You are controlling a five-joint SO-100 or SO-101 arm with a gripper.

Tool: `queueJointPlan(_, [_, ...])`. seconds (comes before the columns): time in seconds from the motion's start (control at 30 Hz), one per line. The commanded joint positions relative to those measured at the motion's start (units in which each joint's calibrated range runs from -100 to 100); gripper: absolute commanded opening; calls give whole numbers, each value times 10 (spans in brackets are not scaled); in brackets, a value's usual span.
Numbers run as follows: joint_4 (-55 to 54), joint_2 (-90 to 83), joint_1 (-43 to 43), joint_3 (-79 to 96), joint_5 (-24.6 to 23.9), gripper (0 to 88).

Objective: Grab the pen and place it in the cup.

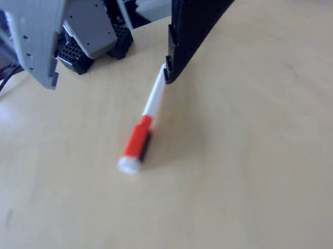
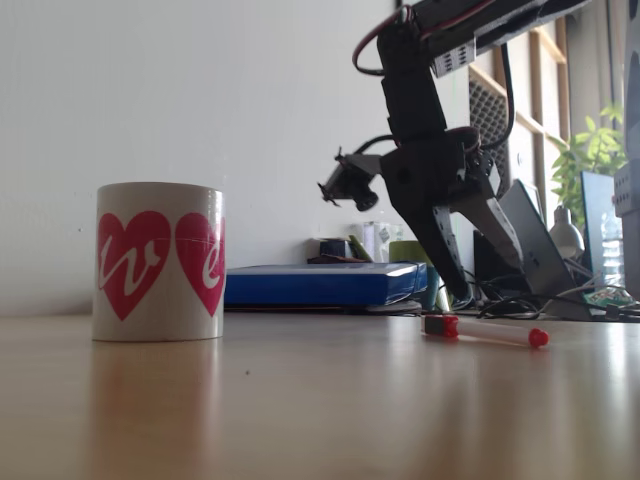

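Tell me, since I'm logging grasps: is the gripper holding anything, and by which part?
Nothing is held. The gripper is open over the pen, which lies flat on the table.

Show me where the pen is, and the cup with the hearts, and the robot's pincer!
pen point(image 1: 138, 142): other view, on its orange-red cap section.
cup point(image 2: 158, 262): fixed view, on its side between the two pink hearts.
pincer point(image 2: 490, 270): fixed view, midway between the black and grey fingertips above the pen.
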Motion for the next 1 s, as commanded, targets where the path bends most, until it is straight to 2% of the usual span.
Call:
queueJointPlan(0.0, [4, 0, -46, -19, -4, 403])
queueJointPlan(0.13, [-2, 0, -78, -16, -12, 403])
queueJointPlan(0.3, [-4, 2, -77, -14, -14, 404])
queueJointPlan(0.43, [-31, 29, -50, -13, -35, 404])
queueJointPlan(0.63, [-92, 112, 37, 0, -38, 404])
queueJointPlan(0.97, [-132, 114, 42, 29, -48, 405])
